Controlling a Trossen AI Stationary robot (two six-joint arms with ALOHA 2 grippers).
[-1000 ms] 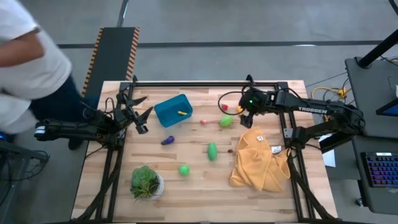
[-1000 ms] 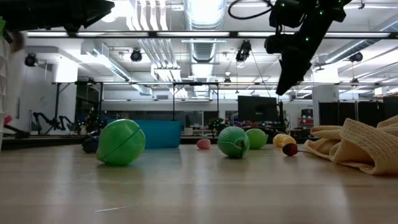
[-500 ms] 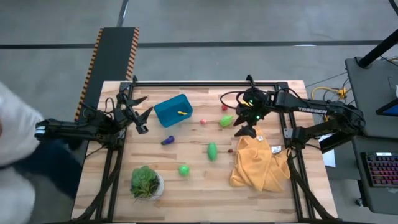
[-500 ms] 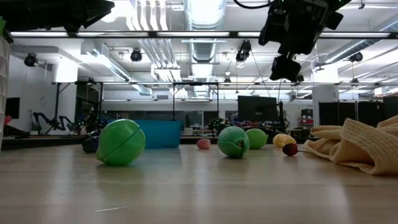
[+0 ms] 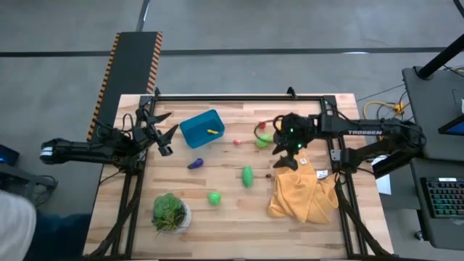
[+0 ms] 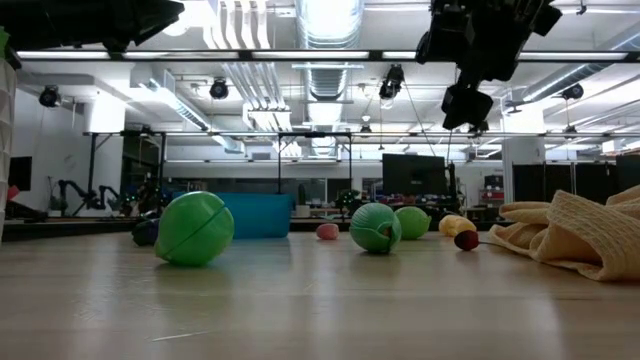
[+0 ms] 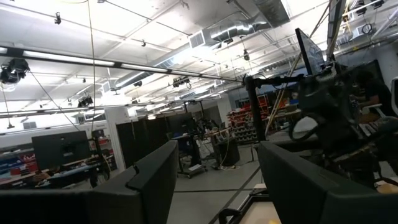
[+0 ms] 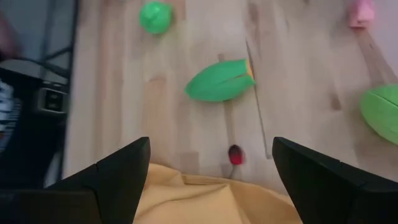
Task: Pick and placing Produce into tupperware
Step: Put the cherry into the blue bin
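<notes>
Two arms: both raised over a wooden table (image 5: 319, 225), neither holding anything.
Right gripper (image 5: 288, 150): hangs in the air over the right half of the table, just above the upper edge of the yellow cloth (image 5: 301, 190); in the low view (image 6: 470, 95) it sits high above the produce.
Right jaws: spread wide, both fingers (image 8: 112, 180) well apart with the yellow cloth, the small red piece and some wood seen between them, touching nothing.
Left gripper (image 5: 161, 130): at the table's left edge, just left of the tupperware, raised above the surface.
Left jaws: parted, fingers (image 7: 149, 180) apart with only the room between them, empty.
Tupperware (image 5: 202, 128): teal tub in the back-left part of the table, with a small yellow piece (image 5: 212, 131) inside it.
Purple eggplant (image 5: 195, 164): on the wood just in front of the tub, apart from it.
Long green piece (image 5: 247, 175): near the table's middle; also seen past the right fingers (image 8: 219, 80).
Round green piece (image 5: 214, 196): nearer the front edge, between the long green piece and the plant.
Green piece by right arm (image 5: 264, 139): beside the right gripper, on its tub side.
Small red piece (image 5: 268, 175): on the wood just at the cloth's left edge (image 8: 235, 154).
Pink piece (image 5: 236, 141): between the tub and the right gripper.
Potted plant (image 5: 170, 212): front-left corner area.
</notes>
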